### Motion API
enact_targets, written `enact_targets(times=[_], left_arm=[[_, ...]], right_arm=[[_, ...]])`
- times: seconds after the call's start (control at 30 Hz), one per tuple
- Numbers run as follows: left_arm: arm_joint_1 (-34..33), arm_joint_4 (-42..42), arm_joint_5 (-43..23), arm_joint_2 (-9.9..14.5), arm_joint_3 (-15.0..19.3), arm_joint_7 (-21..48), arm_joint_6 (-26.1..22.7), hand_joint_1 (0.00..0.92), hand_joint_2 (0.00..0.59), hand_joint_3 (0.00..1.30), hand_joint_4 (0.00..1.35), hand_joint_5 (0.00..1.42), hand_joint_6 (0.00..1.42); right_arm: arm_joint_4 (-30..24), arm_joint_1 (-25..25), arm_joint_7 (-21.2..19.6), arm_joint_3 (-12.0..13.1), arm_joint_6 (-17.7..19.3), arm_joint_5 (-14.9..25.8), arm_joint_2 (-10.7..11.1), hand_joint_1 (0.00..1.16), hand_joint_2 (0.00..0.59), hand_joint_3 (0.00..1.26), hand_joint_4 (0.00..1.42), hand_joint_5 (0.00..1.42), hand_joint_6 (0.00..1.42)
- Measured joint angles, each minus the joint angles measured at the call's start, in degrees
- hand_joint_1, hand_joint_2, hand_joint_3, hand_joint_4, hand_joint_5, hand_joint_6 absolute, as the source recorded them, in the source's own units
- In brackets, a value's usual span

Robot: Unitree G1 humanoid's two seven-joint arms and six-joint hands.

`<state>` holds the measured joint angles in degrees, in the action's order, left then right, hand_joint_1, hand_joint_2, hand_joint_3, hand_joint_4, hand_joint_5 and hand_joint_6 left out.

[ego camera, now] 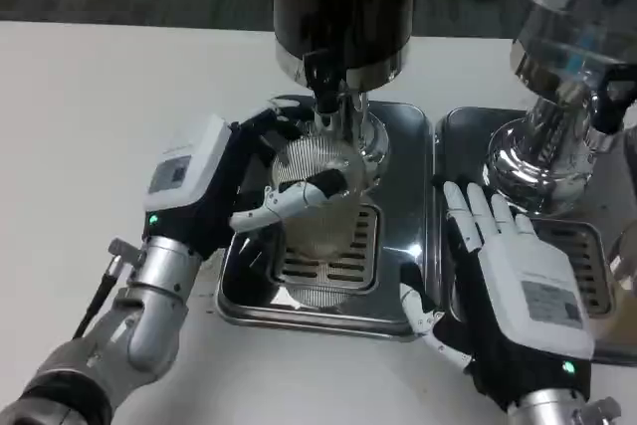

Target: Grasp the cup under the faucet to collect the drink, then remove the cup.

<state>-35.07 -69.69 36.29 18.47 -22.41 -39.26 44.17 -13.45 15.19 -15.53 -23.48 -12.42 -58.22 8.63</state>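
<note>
A clear ribbed cup (320,186) is between the half-open fingers of my left hand (214,181). It stands upright on the slotted grate (333,261) of the left steel drip tray (410,246), just below and in front of the black faucet (322,75) of the dark drink dispenser (343,2). Whether there is drink in the cup cannot be told. My right hand (518,281) hovers flat and open over the gap between the two trays, holding nothing.
A second chrome dispenser (557,97) stands on its own drip tray (597,256) at the right. White table surface (90,116) stretches to the left and along the front edge.
</note>
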Motion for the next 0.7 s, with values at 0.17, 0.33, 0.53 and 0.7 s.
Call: enact_targets(times=[0.17, 0.33, 0.53, 0.7], left_arm=[[0.7, 0.1, -0.6, 0.7, 1.1, 0.4, 0.5, 0.0, 0.0, 0.4, 0.44, 0.66, 0.42], [1.1, 0.6, -2.1, 1.2, 1.8, 0.6, 1.1, 0.0, 0.011, 0.23, 0.3, 0.53, 0.32], [3.9, 1.9, -4.7, 3.5, 4.1, 3.9, 4.7, 0.0, 0.024, 0.08, 0.08, 0.32, 0.15], [7.3, 4.0, -7.0, 6.2, 6.3, 6.7, 7.4, 0.0, 0.037, 0.0, 0.0, 0.19, 0.03]], right_arm=[[0.2, -0.5, 0.0, 0.0, 0.3, 1.1, 0.5, 0.45, 0.478, 0.03, 0.0, 0.0, 0.01], [0.9, -0.9, 0.0, 0.2, 0.3, 1.6, 0.8, 0.45, 0.478, 0.03, 0.0, 0.0, 0.0], [1.5, -1.2, 0.4, 0.8, 0.3, 2.0, 1.2, 0.45, 0.478, 0.03, 0.0, 0.0, 0.0], [2.0, -2.6, 2.1, 1.4, 0.2, 2.3, 2.4, 0.45, 0.477, 0.0, 0.0, 0.0, 0.0]])
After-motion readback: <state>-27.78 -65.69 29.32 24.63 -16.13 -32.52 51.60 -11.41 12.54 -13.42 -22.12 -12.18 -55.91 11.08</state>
